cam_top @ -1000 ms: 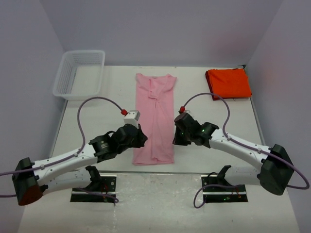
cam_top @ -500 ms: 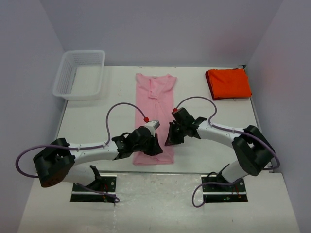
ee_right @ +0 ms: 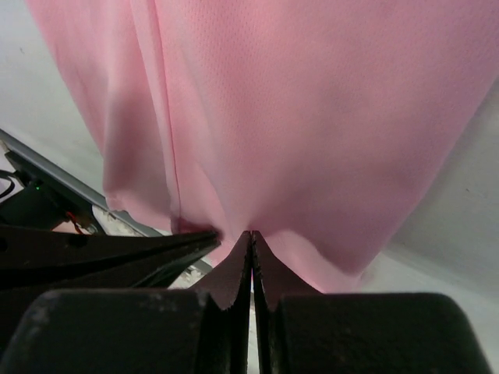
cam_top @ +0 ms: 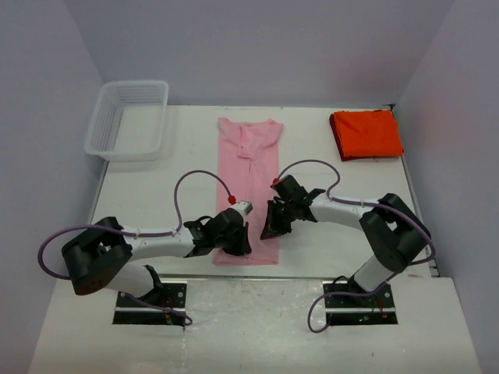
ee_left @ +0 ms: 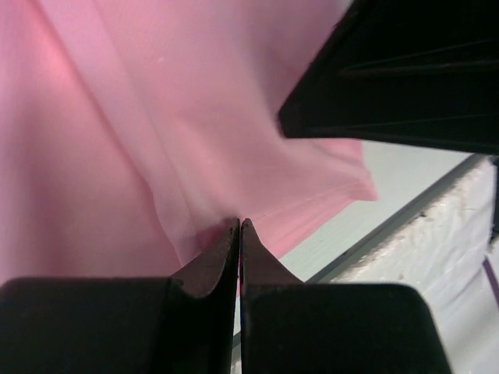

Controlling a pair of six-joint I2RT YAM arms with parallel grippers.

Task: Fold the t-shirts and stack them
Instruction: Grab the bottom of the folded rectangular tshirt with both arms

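Observation:
The light pink t-shirt (cam_top: 251,167) lies in a long narrow strip down the middle of the table, collar at the far end. My left gripper (cam_top: 240,240) is shut, empty, over the cloth just short of its near hem, left of centre; the cloth fills much of the left wrist view (ee_left: 156,117). My right gripper (cam_top: 270,231) is shut, empty, just short of the same hem at the right; the cloth puckers at its tips in the right wrist view (ee_right: 312,117). The two grippers sit close together. The orange-red t-shirt (cam_top: 366,133) lies folded at the far right corner.
A white plastic mesh basket (cam_top: 129,118) stands at the far left corner. The table's near edge (cam_top: 257,277) runs just in front of the hem. Walls close in on the left, back and right.
Both grippers have moved inward and toward the near end of the pink shirt. They are now over the cloth just short of its near hem, where a second ago they hung beside it.

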